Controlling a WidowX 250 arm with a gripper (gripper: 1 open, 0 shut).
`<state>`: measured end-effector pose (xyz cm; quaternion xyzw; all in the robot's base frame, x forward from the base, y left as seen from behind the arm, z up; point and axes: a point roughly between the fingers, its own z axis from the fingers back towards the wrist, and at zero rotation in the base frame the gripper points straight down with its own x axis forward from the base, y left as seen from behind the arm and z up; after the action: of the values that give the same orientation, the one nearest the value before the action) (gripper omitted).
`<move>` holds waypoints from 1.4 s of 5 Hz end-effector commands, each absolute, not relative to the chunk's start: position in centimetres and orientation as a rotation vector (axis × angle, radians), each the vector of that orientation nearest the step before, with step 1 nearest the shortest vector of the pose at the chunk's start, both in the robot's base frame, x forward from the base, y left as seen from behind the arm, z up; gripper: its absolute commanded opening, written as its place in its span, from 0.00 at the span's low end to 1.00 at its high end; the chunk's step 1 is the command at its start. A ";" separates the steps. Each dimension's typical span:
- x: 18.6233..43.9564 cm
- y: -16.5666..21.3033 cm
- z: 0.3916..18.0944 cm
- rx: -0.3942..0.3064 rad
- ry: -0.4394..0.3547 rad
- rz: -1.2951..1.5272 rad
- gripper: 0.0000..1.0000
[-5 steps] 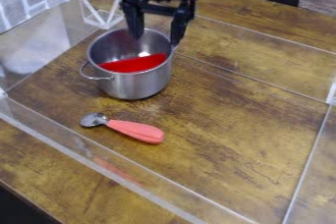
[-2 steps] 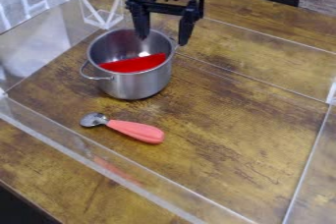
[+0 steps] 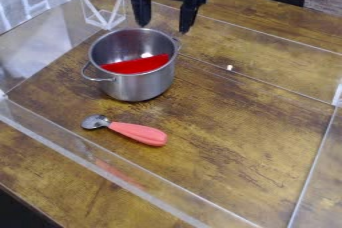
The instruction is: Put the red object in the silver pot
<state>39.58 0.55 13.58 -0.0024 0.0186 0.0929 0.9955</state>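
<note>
1. The arm above the gripper (image 3: 166, 12) is cut off by the top edge; only the black fingers (image 3: 139, 9) and the crossbar show.
2. Gripper: jaws spread wide, nothing between them, pointing straight down.
3. Silver pot (image 3: 134, 78) sits just below and slightly left of the gripper, on the wooden table (image 3: 241, 122). A flat red piece (image 3: 136, 64) lies inside it; its near edge is hidden by the pot wall.
4. Red object (image 3: 128, 129) lies flat on the table, well below the gripper in the picture and on the near side of the pot, apart from it. Its silver head points left, its handle right.
5. Clear walls (image 3: 80, 147) ring the table; their edges are hard to trace against the wood.
6. Since a second ago, the gripper has risen: its fingertips were level with the pot's rim and now hang clear above it. Jaws as wide as before. Pot and red object have not moved.
</note>
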 end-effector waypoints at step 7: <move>41.0 -1.0 16.3 -0.017 -0.034 0.178 1.00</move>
<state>40.57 -0.79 13.76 -0.0071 0.0208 0.0929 0.9954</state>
